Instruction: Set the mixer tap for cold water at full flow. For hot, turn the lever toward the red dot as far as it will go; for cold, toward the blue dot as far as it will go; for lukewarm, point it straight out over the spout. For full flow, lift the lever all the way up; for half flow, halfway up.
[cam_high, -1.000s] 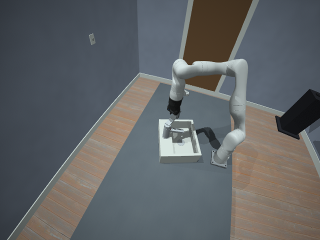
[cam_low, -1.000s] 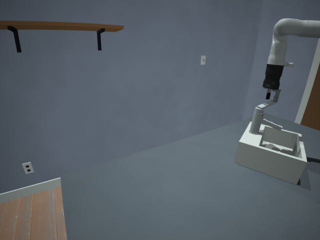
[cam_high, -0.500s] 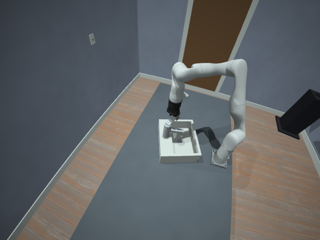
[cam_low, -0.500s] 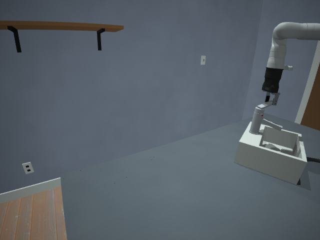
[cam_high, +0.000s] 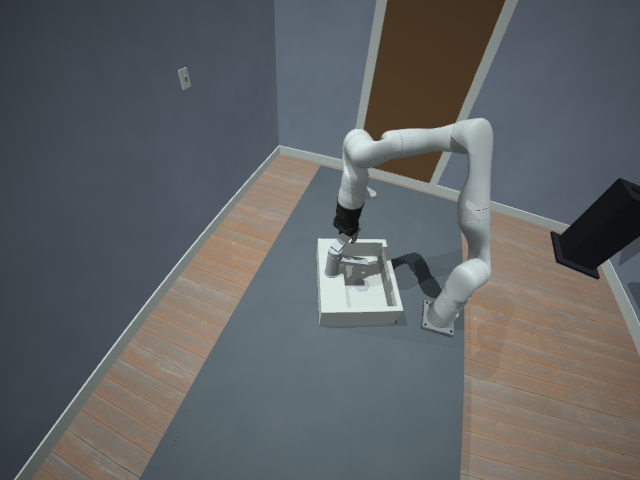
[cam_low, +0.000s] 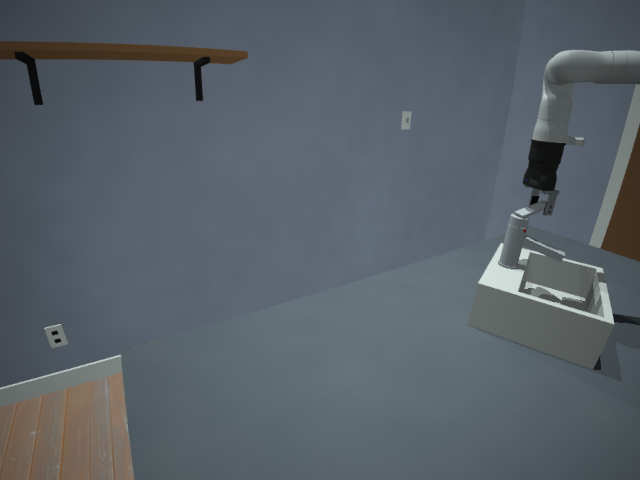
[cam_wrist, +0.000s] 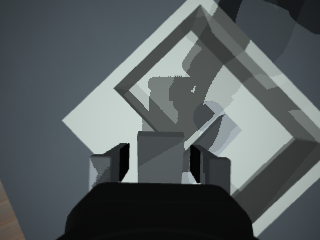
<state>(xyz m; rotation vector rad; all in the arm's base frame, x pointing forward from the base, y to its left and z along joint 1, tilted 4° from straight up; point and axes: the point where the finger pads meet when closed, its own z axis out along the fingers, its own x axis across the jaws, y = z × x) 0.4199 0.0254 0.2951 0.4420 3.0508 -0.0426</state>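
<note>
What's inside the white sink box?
Inside the sink you can see its pale walls, a small round drain on the floor, and shadows. The tap's spout reaches over it and hides part of the floor.

So the white arm (cam_low: 555, 98) drops in from the top right, and its claw (cam_low: 543, 204) hangs wide open with the fingers straddling the tip of the tap lever (cam_low: 528, 210). The mixer tap (cam_low: 511, 242) stands midway along one rim of a white sink block (cam_low: 537, 315), red dot (cam_low: 524, 230) showing, spout (cam_low: 545, 249) reaching over the basin. A wooden shelf (cam_low: 124, 51) sits high on the wall.
</note>
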